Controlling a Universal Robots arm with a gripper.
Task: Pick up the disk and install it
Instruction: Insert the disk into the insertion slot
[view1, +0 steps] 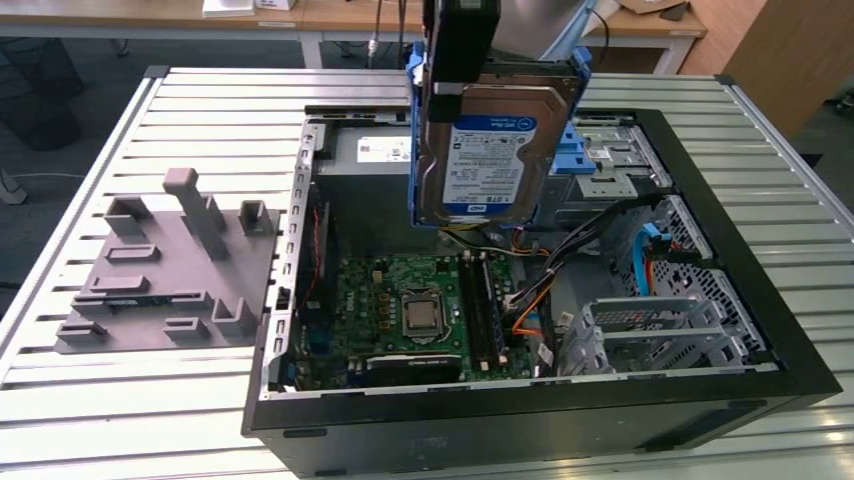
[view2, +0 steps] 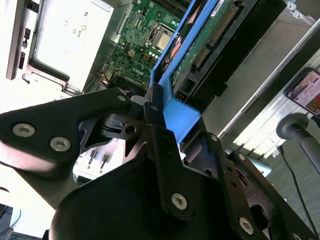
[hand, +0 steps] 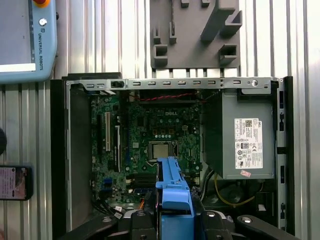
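The disk, a silver drive with a blue-and-white label and blue carrier rails, hangs upright above the open computer case. My gripper comes down from above and is shut on the disk's upper edge. In the second wrist view the black fingers clamp the blue rail, and the disk stretches away toward the motherboard. In the first wrist view the blue rail of the disk sticks out from my gripper, over the middle of the case.
Inside the case lie the motherboard, a grey metal box with a white sticker and a metal cage with blue latch. A grey moulded fixture sits on the slatted table at the exterior view's left. A teach pendant and a phone lie beside the case.
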